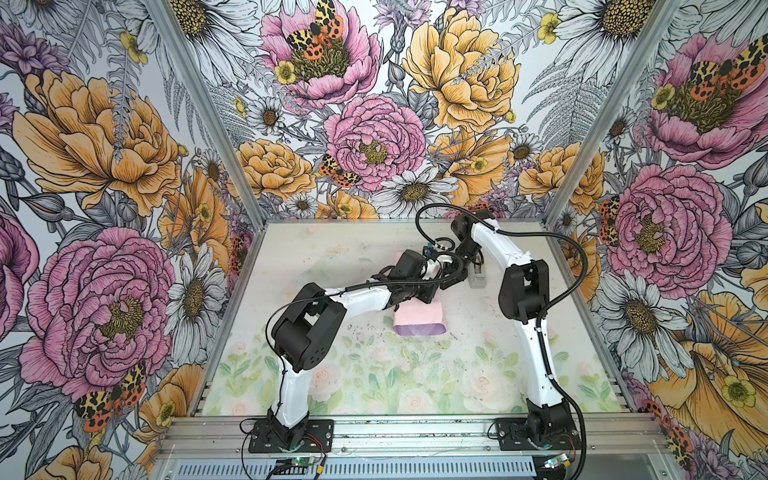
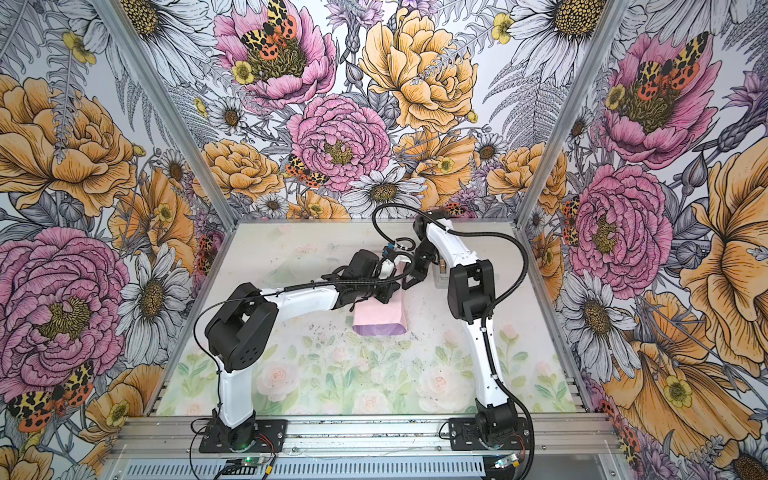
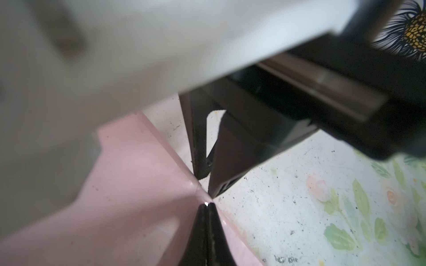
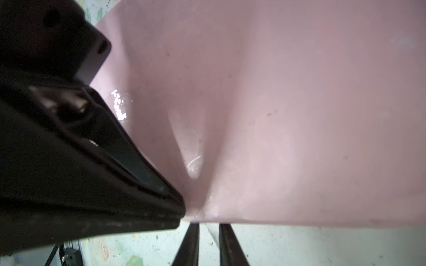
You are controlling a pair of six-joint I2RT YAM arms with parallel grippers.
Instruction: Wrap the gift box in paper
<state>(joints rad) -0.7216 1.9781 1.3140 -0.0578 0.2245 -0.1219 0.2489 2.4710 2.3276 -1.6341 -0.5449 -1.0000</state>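
Observation:
The paper (image 1: 419, 318) lies folded over in the middle of the table, pale pink on top and lilac along its near side. The gift box is hidden beneath it. Reaching across from the left, my left gripper (image 3: 208, 205) is shut on the paper's (image 3: 138, 184) far right edge, where its creases meet. In the right wrist view the left gripper (image 4: 182, 217) shows pinching that same spot. My right gripper (image 4: 208, 226) stands just beside it at the paper's (image 4: 299, 115) rim. Its fingers are a little apart, and the table shows between them.
A small grey tape dispenser (image 1: 478, 278) stands just right of the two grippers, behind the right forearm. The flowered table mat (image 1: 374, 374) spreads out in front of the paper. Both arms cross above the far half of the table, close together.

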